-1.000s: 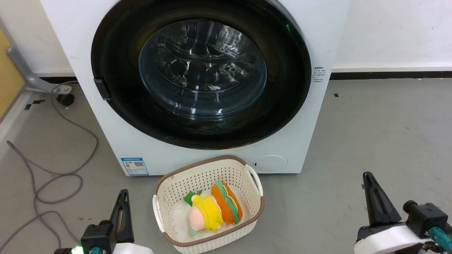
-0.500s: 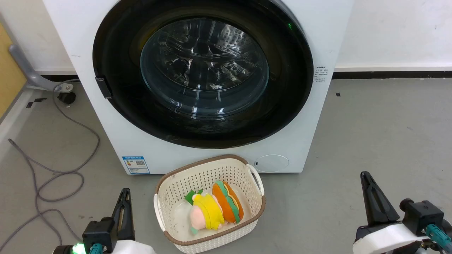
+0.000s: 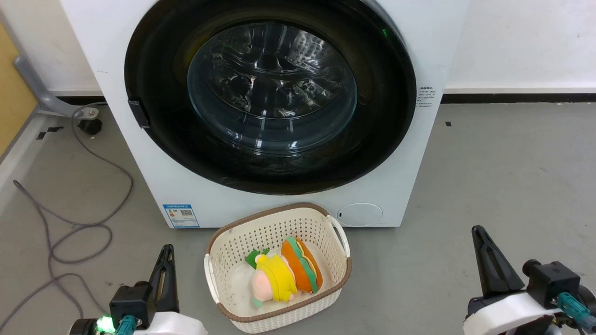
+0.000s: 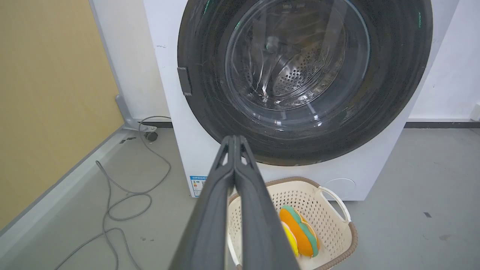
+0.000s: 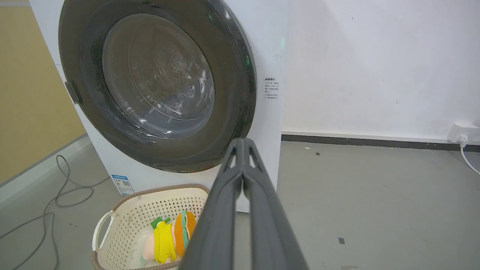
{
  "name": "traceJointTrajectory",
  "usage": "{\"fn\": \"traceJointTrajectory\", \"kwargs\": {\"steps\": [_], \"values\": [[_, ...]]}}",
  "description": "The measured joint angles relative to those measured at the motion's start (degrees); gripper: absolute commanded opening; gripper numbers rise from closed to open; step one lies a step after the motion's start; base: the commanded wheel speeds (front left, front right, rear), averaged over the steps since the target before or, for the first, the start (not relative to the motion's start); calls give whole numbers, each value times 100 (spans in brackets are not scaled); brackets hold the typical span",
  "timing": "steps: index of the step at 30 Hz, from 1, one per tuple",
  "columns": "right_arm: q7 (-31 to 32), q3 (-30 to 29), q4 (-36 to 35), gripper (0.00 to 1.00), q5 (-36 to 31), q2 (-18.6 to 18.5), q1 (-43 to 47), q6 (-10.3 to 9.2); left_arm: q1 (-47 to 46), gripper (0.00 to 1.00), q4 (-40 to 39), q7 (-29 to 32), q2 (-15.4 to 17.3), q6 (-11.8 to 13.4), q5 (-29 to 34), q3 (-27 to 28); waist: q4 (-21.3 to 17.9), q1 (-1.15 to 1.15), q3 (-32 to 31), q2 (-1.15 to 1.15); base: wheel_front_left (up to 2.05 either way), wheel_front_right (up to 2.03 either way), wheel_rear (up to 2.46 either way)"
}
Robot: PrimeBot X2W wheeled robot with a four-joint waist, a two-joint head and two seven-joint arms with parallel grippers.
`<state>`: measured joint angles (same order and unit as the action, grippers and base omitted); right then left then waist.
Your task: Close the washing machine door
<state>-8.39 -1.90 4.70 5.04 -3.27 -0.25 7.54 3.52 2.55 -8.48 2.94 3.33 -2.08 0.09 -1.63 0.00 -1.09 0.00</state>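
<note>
Black glossy washing machine door [image 3: 272, 88] sat flush on the washing machine [image 3: 139, 186] front, so your task looked done. Over the last second only your head view drifted slightly; the door stayed put. Your left tool [image 3: 167, 249] and right tool [image 3: 477, 230] hung low, fingers pressed together, holding nothing.

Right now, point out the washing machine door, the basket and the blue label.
washing machine door [image 3: 271, 88], head view, glass centre.
basket [image 3: 279, 210], head view, far rim.
blue label [image 3: 181, 215], head view, its middle.
</note>
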Motion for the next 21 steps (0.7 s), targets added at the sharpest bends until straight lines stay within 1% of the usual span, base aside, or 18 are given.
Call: {"fn": "traceJointTrajectory", "kwargs": {"steps": [21], "values": [[260,53,-134,0,-116,1,0,0,-90,0,-67,277,-1,-100,57,-2,51,0,34,0,0,0,0]]}}
